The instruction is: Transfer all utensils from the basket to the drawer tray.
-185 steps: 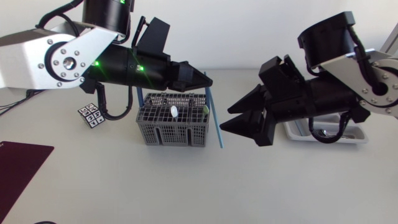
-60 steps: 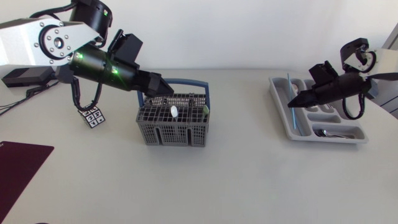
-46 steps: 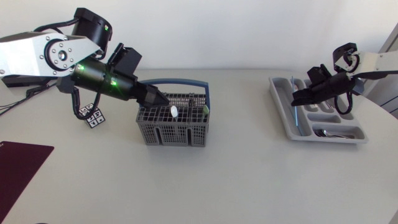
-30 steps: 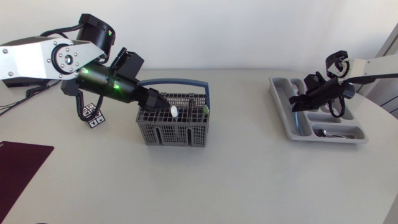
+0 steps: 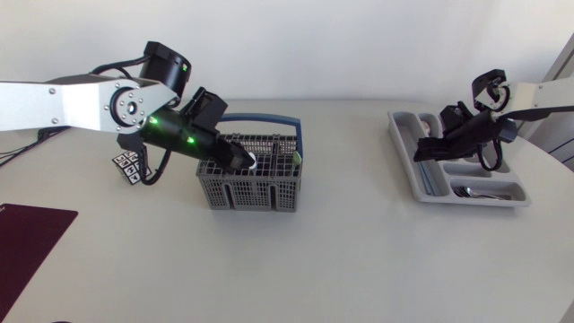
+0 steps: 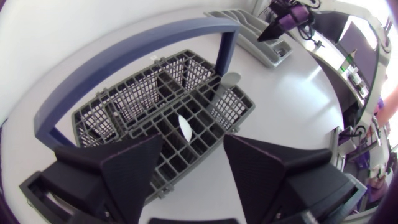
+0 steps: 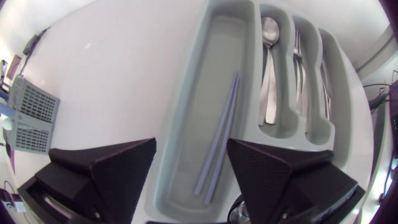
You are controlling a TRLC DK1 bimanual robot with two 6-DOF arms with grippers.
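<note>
Basket (image 5: 251, 193) top partly behind open left jaws.

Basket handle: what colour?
The handle is blue; it shows best in the left wrist view.

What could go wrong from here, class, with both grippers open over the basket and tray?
The left gripper, broad fingers open, may jam on the narrow grid cells of the basket instead of closing on the white utensil.
The blue handle arches close by; lifting out could snag it and tip the basket.
The right gripper, close over the tray, could nudge the blue stick.
</note>
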